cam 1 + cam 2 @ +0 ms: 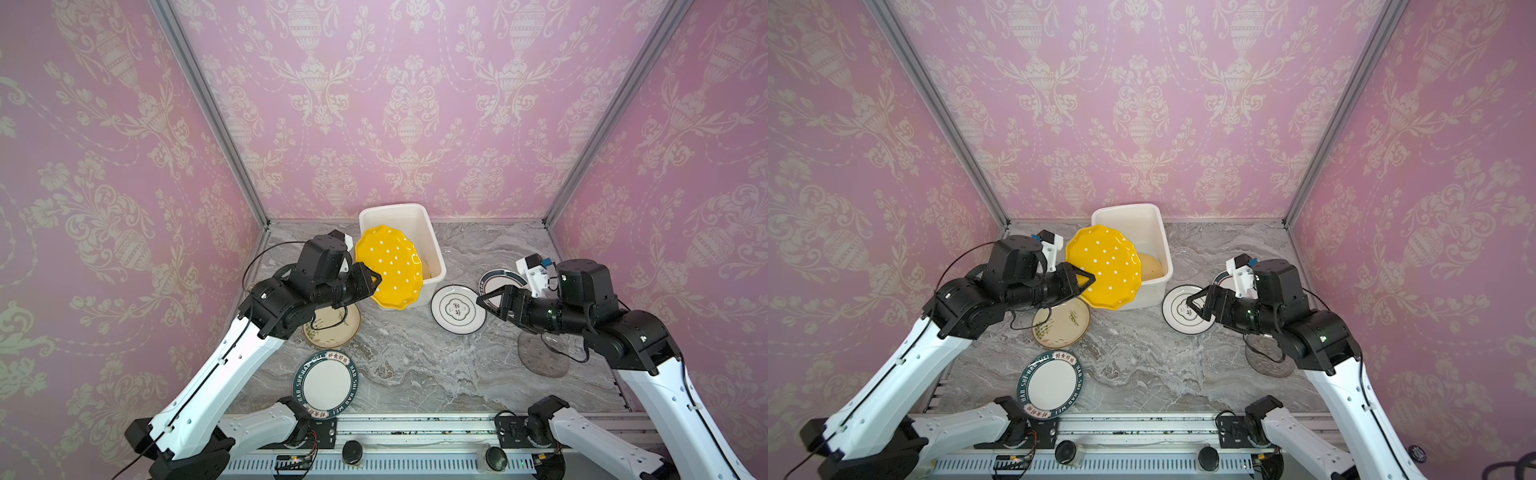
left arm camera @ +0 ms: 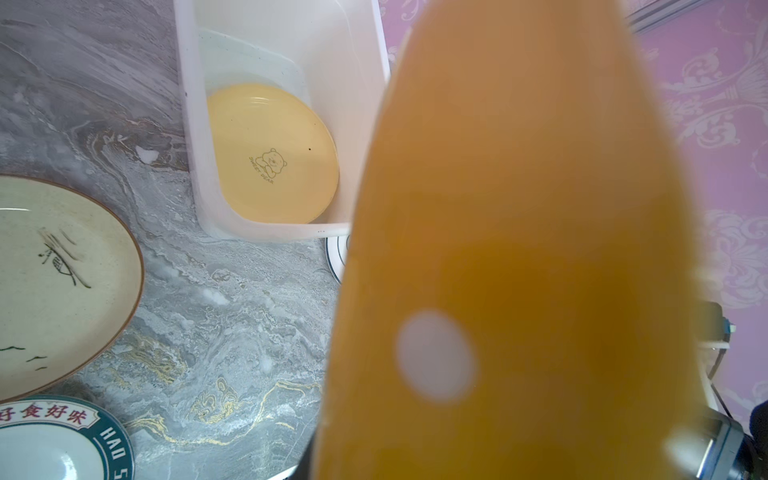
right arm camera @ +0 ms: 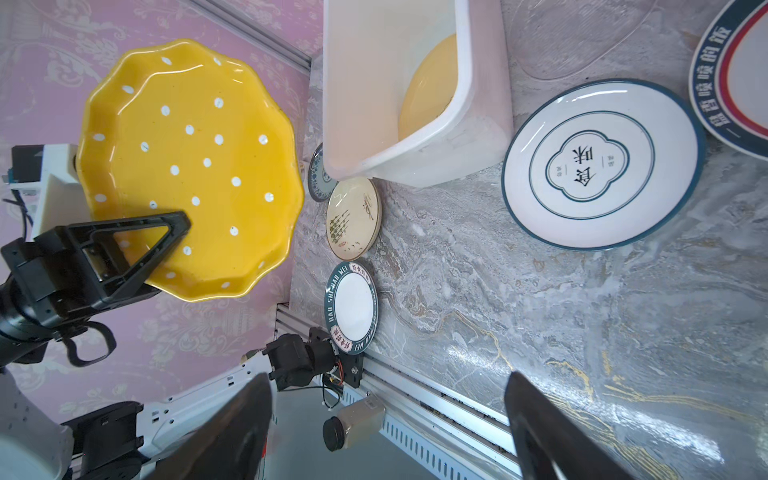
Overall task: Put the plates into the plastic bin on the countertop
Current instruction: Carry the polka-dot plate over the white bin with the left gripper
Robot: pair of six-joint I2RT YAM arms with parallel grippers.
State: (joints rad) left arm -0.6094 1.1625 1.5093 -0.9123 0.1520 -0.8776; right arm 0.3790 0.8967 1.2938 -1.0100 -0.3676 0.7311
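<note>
We see the left fingers pinching the yellow dotted plate by its rim, tilted over the lower-left corner of the plastic bin, mid-frame. The right fingers gape wide, holding nothing, by the white ringed plate on the worktop.

Pink damask wallpaper – grey frame posts; black-capped jar near front rail.

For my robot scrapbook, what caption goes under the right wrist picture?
Left gripper holds the yellow dotted plate tilted near the white bin, a pale yellow plate already inside.
</note>
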